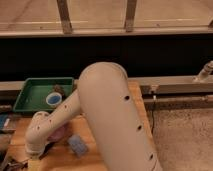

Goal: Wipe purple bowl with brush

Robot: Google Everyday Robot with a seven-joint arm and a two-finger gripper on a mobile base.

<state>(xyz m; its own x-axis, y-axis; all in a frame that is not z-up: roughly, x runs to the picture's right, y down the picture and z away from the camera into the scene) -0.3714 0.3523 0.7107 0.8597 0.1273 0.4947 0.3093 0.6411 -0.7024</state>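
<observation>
The purple bowl (pixel 60 133) sits on the wooden table at lower left, and only a sliver of it shows behind my white forearm. A dark slim piece beside my wrist may be the brush (pixel 48 148), though I cannot make it out for sure. My gripper (pixel 19 163) hangs at the bottom left corner, below the wrist and left of the bowl, largely cut off by the frame edge.
A green tray (pixel 31 98) at the back left holds a small blue-and-white cup (pixel 52 99). A blue sponge (pixel 77 145) lies just right of the bowl. My bulky arm (pixel 112 115) covers the table's middle. A dark ledge and rail run behind.
</observation>
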